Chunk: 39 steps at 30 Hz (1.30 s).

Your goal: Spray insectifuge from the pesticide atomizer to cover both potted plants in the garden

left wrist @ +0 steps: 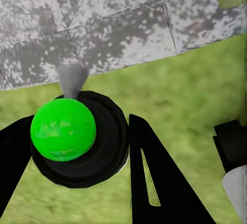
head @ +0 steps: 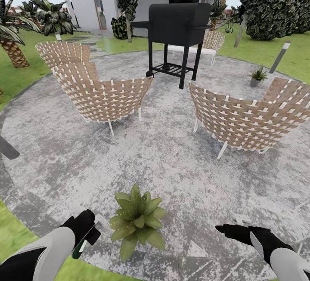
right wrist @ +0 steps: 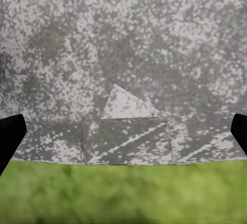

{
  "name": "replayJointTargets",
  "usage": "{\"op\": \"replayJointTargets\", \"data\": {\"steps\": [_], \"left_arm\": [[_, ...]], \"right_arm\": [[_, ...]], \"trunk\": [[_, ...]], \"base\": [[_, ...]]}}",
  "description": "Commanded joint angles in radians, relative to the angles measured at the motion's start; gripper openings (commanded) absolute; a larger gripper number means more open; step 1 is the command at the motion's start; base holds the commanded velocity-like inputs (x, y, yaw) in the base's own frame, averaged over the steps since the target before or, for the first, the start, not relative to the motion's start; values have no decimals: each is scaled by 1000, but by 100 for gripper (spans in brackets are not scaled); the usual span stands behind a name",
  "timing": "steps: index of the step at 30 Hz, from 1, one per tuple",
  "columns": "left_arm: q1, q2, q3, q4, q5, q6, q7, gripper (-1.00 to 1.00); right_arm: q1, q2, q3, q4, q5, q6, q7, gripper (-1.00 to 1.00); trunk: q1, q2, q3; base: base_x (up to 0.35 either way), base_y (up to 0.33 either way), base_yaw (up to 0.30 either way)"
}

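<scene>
Pesticide atomizer sits clamped between the fingers of our left gripper, over the near edge of the paved patio where it meets the lawn. One potted plant stands on the patio just beside it. Our right gripper hovers with fingers apart, holding nothing. Another potted plant stands at the far right edge.

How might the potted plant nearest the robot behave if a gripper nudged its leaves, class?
The potted plant has broad, thin-looking leaves, so they would probably bend rather than push back. Its pot is hidden beneath the rosette, so it may be small, and the plant could tip. It stands free on the flat patio, so it might also slide.
</scene>
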Motion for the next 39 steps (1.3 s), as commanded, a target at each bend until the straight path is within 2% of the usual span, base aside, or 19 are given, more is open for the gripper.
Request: {"op": "replayJointTargets", "data": {"steps": [1, 9, 16, 26, 32, 39], "left_arm": [[0, -3, 6, -2, -10, 1, -8, -100], [0, -5, 7, -2, -8, -2, -8, -100], [0, 13, 8, 9, -8, -1, -8, -100], [0, 16, 6, 67, -8, -1, -10, -100], [0, 16, 6, 105, -10, 2, -12, -100], [33, 17, 6, 104, -11, 5, -11, -100]], "right_arm": [[0, 0, -9, -2, 9, 6, 6, 100], [0, 0, -9, -2, 9, 6, 6, 100], [0, -1, -9, -2, 9, 6, 6, 100], [0, -1, -9, -2, 9, 6, 6, 100], [0, -1, -9, -2, 9, 6, 6, 100], [0, -1, -9, -2, 9, 6, 6, 100]], "trunk": [[0, 0, -1], [0, 0, -1], [0, 0, -5], [0, 0, -20], [0, 0, -21], [0, 0, -21]], "base": [[0, 0, 0], [0, 0, -138], [0, 0, -8], [0, 0, 0], [0, 0, 0], [0, 0, 0]]}}
